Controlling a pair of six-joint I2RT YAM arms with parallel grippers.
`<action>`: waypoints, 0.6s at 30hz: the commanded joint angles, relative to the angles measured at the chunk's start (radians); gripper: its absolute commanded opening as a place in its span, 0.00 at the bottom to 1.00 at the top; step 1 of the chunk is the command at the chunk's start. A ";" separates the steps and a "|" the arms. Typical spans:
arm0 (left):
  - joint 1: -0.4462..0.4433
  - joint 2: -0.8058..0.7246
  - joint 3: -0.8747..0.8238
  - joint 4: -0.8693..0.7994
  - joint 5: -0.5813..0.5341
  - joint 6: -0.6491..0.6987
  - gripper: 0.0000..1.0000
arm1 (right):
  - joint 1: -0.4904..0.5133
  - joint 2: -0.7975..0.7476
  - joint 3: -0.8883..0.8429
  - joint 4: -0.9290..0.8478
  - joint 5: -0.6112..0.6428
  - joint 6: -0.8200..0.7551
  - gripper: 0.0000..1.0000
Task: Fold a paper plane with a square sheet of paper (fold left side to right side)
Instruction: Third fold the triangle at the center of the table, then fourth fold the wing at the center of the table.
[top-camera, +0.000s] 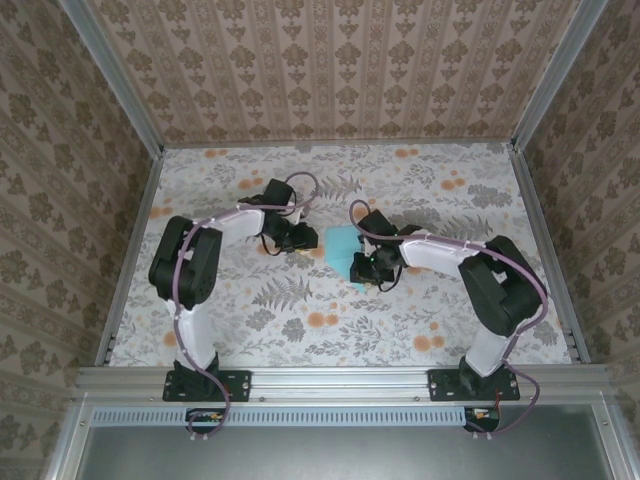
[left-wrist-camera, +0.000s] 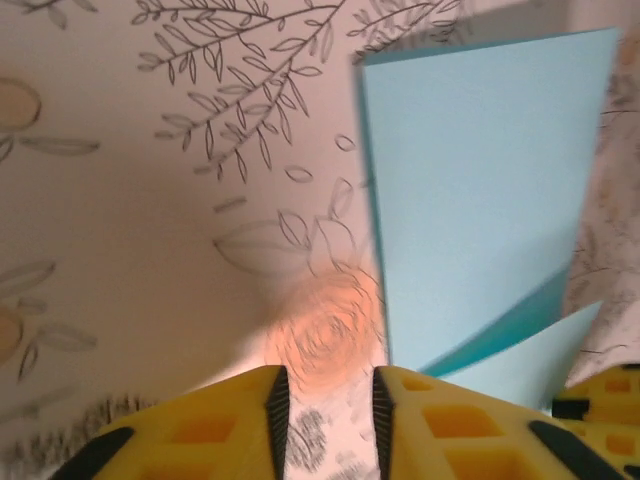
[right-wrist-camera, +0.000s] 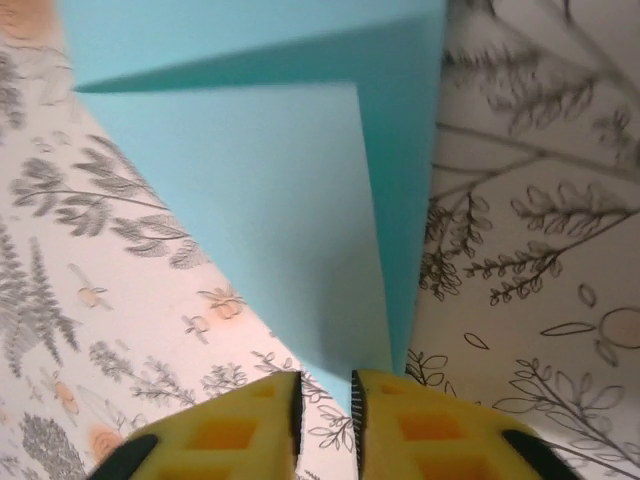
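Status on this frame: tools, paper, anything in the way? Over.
Left tool narrowly parted, empty, beside the paper. Right tool narrowly parted at the paper's corner, grip unclear. Paper folded over, lying on table. No obstruction seen.

The sheet of paper (top-camera: 340, 248) is plain light blue, thin and unmarked. It is partly folded rather than a flat square. In the top view it lies near the middle of the flowered bench (top-camera: 300, 320) as a small patch, with its near end slanting down to the right. In the left wrist view the sheet (left-wrist-camera: 480, 190) is a tall, straight-edged panel lying on the bench. At its near end a triangular flap sits over it, with a darker blue strip between the two. In the right wrist view the sheet (right-wrist-camera: 240, 220) has one layer folded over another along a sharp slanting crease, and a darker strip runs down its right side. The edges narrow to a point at the near end.
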 joint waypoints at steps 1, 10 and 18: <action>0.006 -0.120 -0.071 0.023 0.018 -0.054 0.35 | -0.034 -0.105 0.004 0.002 0.045 -0.135 0.37; 0.002 -0.208 -0.280 0.270 0.100 -0.324 0.47 | -0.139 -0.056 0.018 0.084 -0.162 -0.369 0.65; -0.047 -0.145 -0.301 0.368 0.106 -0.419 0.49 | -0.139 0.077 0.046 0.159 -0.255 -0.344 0.52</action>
